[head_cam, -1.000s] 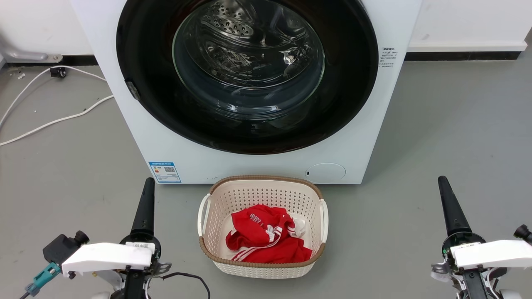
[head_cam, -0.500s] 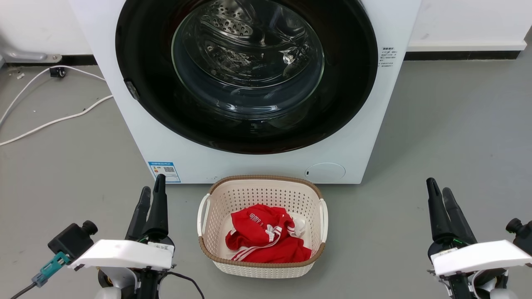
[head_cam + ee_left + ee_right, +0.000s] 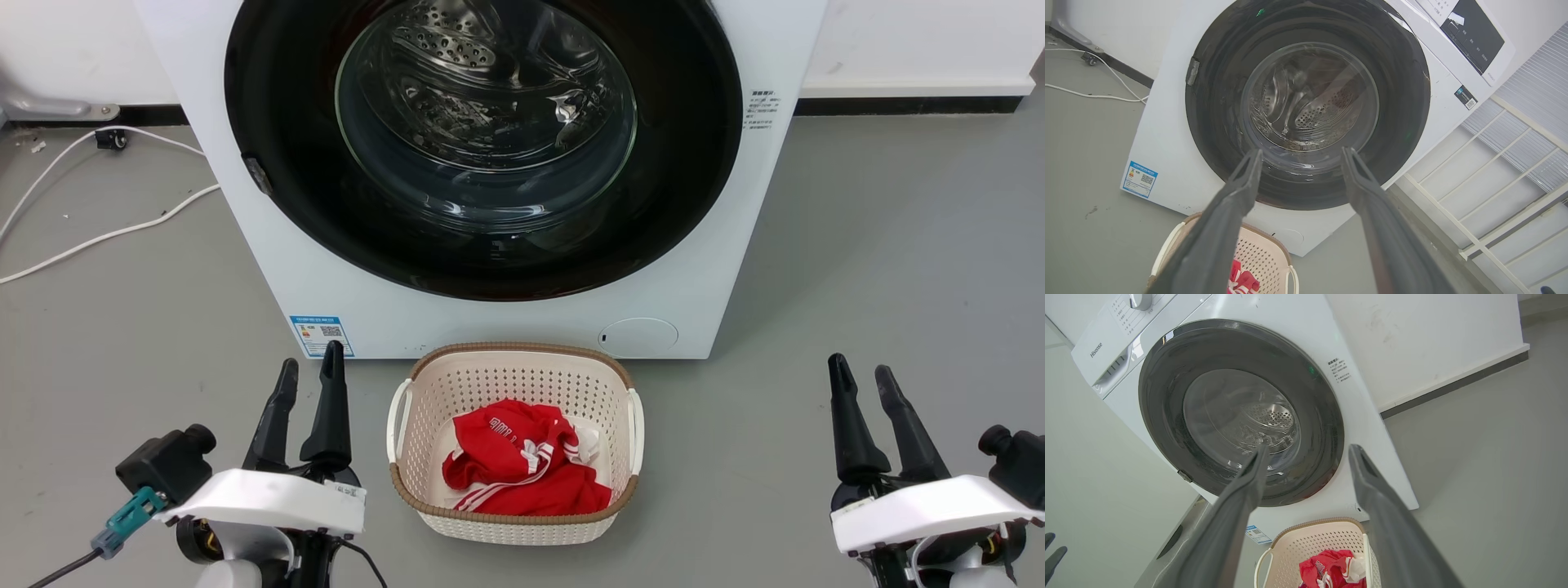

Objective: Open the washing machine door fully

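since a second ago both claws have turned, their fingers staying apart. we record the left claw point(image 3: 311, 357) and the right claw point(image 3: 857, 366) empty and low, either side of the basket point(image 3: 513, 353), fingers aimed at the washing machine point(image 3: 498, 322). the washing machine door point(image 3: 482, 139) lies flush in the machine's front, facing us, well apart from both claws. the head view's edge cuts off its top.

We see a white washing machine point(image 3: 718, 245), its washing machine door point(image 3: 678, 147) glossy black, its label point(image 3: 322, 336) blue. The cream basket point(image 3: 522, 382) shows us dotted holes, a brown rim and a red, white-striped garment point(image 3: 522, 482).
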